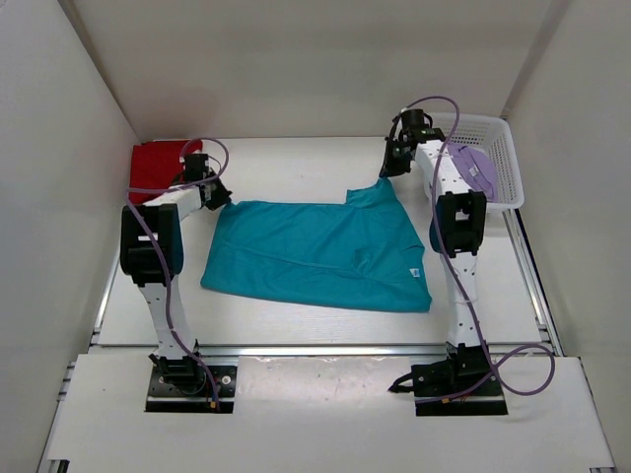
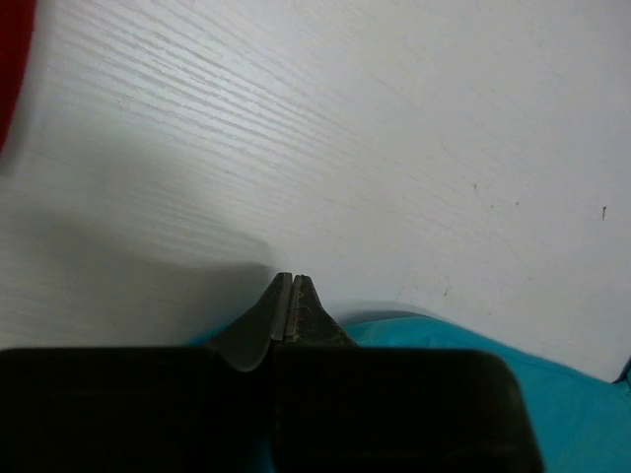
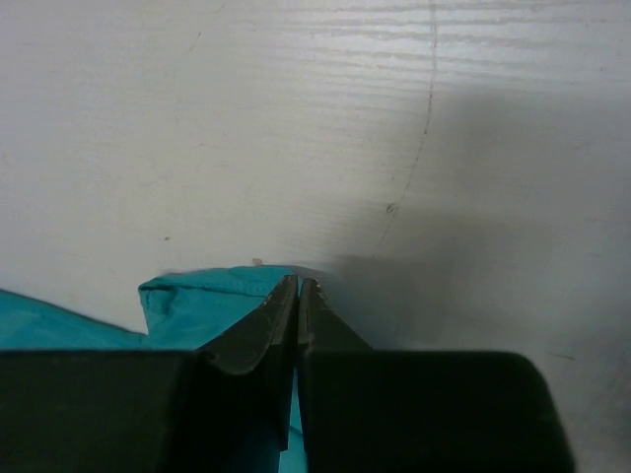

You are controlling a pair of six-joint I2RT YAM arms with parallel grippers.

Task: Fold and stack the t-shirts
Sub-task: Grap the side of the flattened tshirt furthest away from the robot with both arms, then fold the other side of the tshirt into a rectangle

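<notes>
Likely a lab: white walls (image 1: 296,69) enclose a robot table (image 1: 296,163).

The teal t-shirt (image 1: 315,254) is matt cloth; my table (image 1: 296,168) shows white, grained wood; the two-o'clock basket (image 1: 483,119) is probably plastic.

Red t-shirt (image 1: 156,158), far left corner of the table (image 1: 296,163): its near right part is covered by the left gripper (image 1: 219,197). In the left wrist view it is only a blurred strip cut by the left edge. Lavender t-shirt (image 1: 481,169), in the basket (image 1: 483,118): partly masked by the right arm (image 1: 455,212), shape indeterminate. Teal t-shirt (image 1: 315,251): its far corners pass under the left gripper and the right gripper (image 1: 386,175). Both wrist views cut it at the picture edges and screen it behind the gripper bodies. Whether cloth sits between either pair of closed fingertips cannot be determined.
</notes>
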